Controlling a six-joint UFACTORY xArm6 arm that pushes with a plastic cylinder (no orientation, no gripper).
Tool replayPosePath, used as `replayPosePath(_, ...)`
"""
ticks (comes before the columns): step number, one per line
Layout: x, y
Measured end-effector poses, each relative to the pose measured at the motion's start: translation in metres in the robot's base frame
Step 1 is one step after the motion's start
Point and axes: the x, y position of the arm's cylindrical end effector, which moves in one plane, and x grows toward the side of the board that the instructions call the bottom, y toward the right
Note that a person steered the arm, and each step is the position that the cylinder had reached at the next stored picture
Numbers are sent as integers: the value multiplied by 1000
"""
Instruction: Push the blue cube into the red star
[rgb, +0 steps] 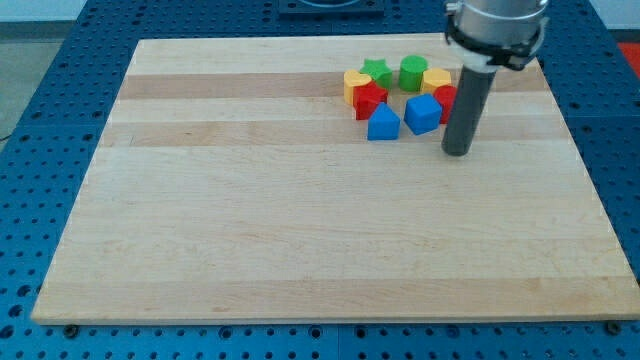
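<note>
The blue cube (423, 114) sits in a cluster of blocks near the view's top right of the wooden board (300, 220). The red star (369, 100) lies to its upper left, with a gap between them. A second blue block (383, 123), roof-shaped, sits just below the red star and left of the cube. My tip (457, 151) rests on the board just right of and below the blue cube, a small gap apart. The rod partly hides another red block (445, 99) behind it.
A yellow block (353, 82) sits left of a green star (377, 71). A green cylinder (412, 72) and another yellow block (436, 80) lie above the blue cube. The board's far edge runs close behind the cluster.
</note>
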Motion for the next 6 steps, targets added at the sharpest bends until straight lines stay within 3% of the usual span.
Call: replayPosePath(6,-48,-28)
